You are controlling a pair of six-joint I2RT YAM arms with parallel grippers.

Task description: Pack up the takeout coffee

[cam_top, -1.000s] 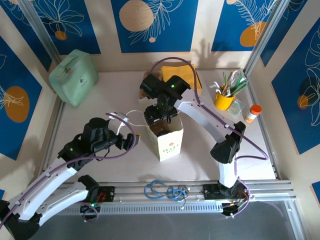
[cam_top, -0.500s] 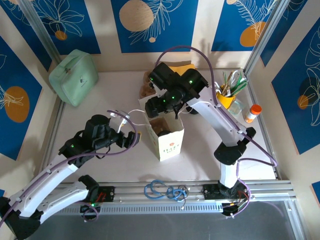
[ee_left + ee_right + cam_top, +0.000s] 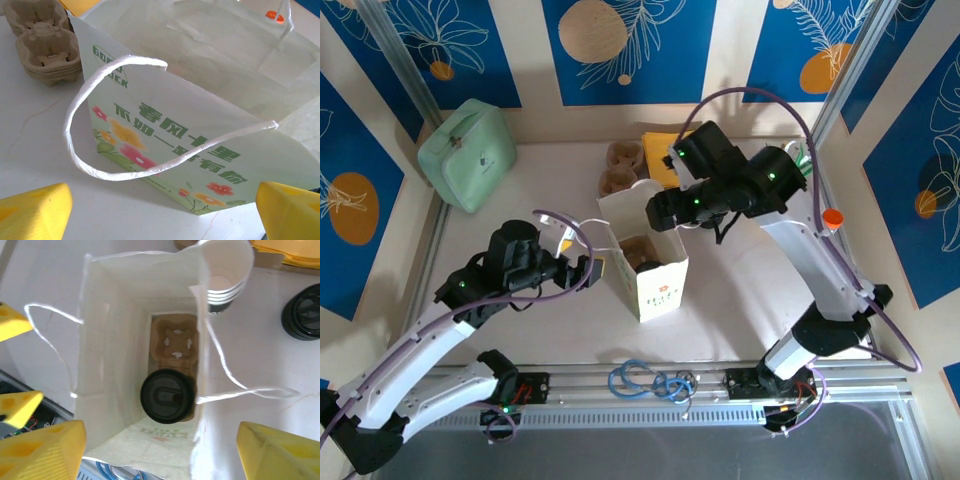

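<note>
Left of the paper bag (image 3: 660,288), the left gripper (image 3: 592,270) sits high over the desk (image 3: 550,330). Its jaws are spread wide and grip nothing, and the bag's near twine handle (image 3: 100,150) droops just ahead of them. The bag stands upright and open. On its floor lies a pulp cup carrier (image 3: 175,340), and the takeout coffee (image 3: 166,396) sits in one pocket of that carrier, black lid up, while the other pocket is bare. Above the bag's mouth and a little to its right hovers the right gripper (image 3: 668,212), its jaws also wide and holding nothing, well apart from the cup. Right of the bag, on the desk, stand a stack of lidless white cups (image 3: 225,270) and some loose black lids (image 3: 302,315). The step in hand appears to be the end of the placing: the coffee seems seated and let go. The next move likely calls for lifting the right arm straight clear of the bag so the far handle does not catch a finger. The left arm, meanwhile, stays near enough to steady the light bag if it tips.
</note>
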